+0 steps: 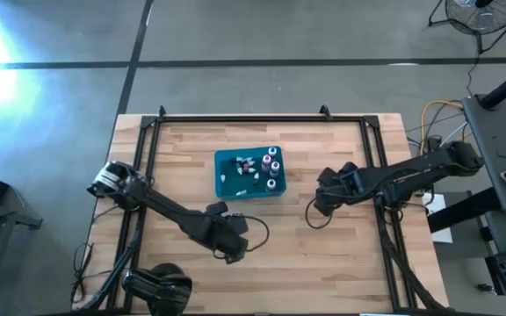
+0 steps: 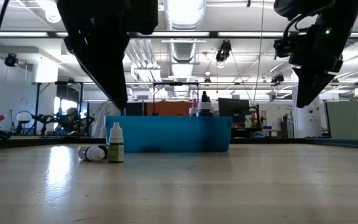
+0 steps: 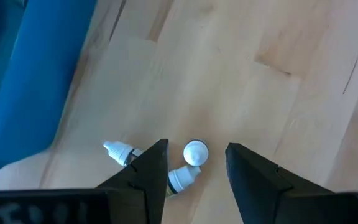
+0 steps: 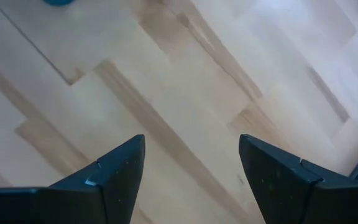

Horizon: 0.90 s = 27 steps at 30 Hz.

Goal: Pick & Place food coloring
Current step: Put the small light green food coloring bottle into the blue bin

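Three small food coloring bottles sit on the wood near the teal bin [image 1: 249,173]. One stands upright on its base [image 2: 115,144], and its white cap [image 3: 196,152] shows from above. Two others lie on their sides [image 3: 182,178] [image 3: 120,151], partly hidden by a finger. My left gripper [image 3: 196,152] hangs open above them, pointing down, with the upright bottle below the gap between its fingers. It touches nothing. Several more bottles [image 1: 269,167] stand inside the bin. My right gripper [image 4: 191,146] is open over bare wood to the right of the bin [image 1: 323,197].
The teal bin [image 2: 166,134] stands just beyond the loose bottles, with bottle tops [image 2: 202,104] showing over its rim. A black frame [image 1: 235,118] runs along the table's far and side edges. Bare wood lies toward the near edge and between the two arms.
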### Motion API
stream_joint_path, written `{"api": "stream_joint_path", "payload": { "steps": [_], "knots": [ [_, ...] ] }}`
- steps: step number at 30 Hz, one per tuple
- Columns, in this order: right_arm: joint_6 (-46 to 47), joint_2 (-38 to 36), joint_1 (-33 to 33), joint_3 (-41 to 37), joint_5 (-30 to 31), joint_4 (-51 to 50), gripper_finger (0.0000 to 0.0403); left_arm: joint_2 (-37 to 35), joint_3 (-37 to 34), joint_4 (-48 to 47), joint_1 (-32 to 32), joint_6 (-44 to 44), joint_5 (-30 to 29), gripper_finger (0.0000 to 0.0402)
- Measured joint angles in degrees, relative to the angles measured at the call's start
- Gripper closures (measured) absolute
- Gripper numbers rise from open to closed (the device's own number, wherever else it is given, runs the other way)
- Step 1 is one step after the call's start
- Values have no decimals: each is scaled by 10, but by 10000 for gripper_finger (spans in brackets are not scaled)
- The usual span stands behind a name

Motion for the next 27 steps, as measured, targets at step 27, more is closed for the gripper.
{"api": "stream_joint_path", "payload": {
  "steps": [27],
  "knots": [
    [-106,1,0,-4,35,128,154,-2,-100,150,17,65,51,265]
  ]
}}
